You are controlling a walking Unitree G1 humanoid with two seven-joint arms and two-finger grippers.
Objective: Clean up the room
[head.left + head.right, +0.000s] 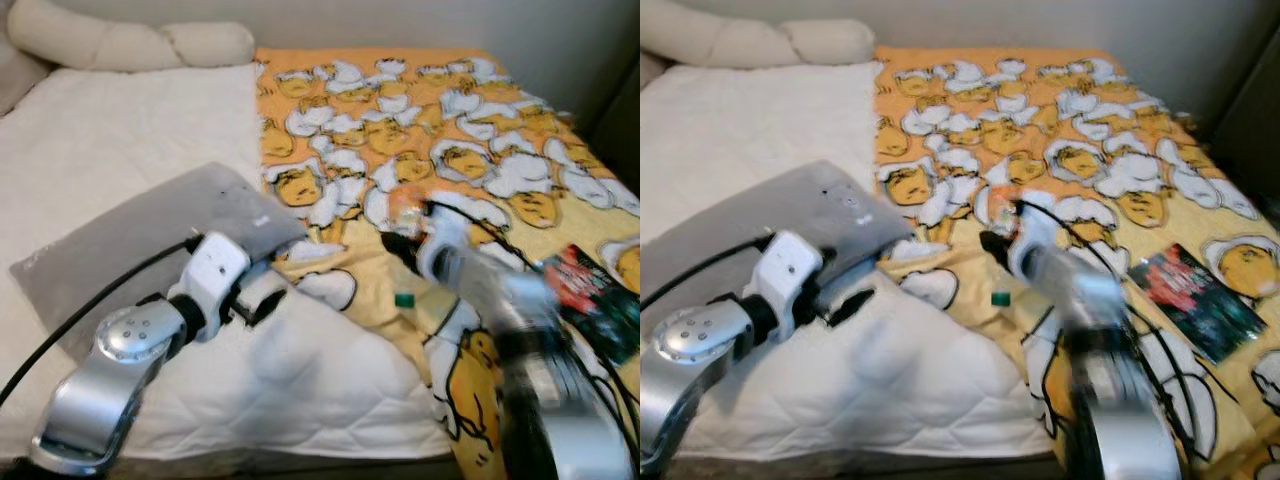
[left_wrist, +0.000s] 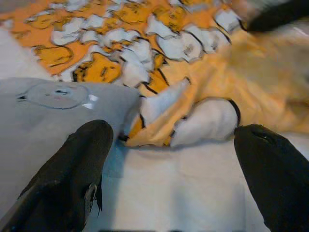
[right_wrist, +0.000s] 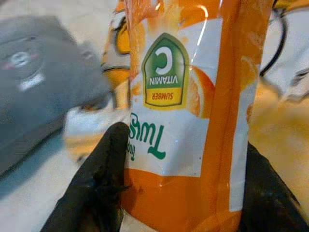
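Now the right gripper (image 3: 178, 179) clamps an orange juice bottle (image 3: 186, 96); left gripper (image 2: 178, 169) gapes above the bed (image 1: 130, 130).

A long cream pillow (image 1: 130, 42) lies at the white mattress's (image 1: 110, 130) head.

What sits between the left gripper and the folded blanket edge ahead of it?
Nothing visible. The left gripper, fingers apart, faces the orange patterned blanket edge across bare white mattress. The grey pillow lies beside one finger, not in the path.
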